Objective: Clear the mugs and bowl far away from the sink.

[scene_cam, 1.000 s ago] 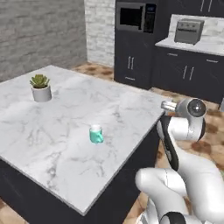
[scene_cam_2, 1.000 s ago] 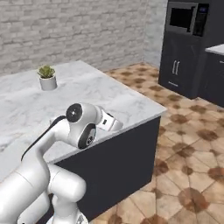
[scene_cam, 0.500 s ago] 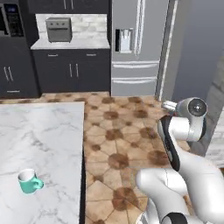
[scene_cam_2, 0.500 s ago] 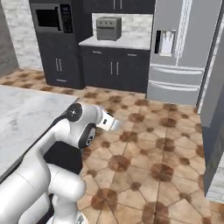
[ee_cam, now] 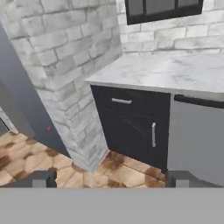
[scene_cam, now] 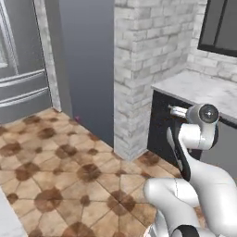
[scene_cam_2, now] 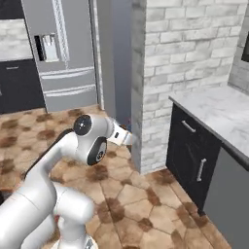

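Pincer (ee_cam: 112,178) released and empty, its 2 tips spread wide, faces a marble counter (ee_cam: 175,70) beside a brick pillar (ee_cam: 57,65). No mug, bowl or sink appears near that counter; judging from the mug on the island, the clearing has begun.

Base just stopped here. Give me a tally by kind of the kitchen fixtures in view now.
Fridge: 1
Brick pillar: 1
Marble counter: 1
Silver cabinet handles: 3
Total: 6
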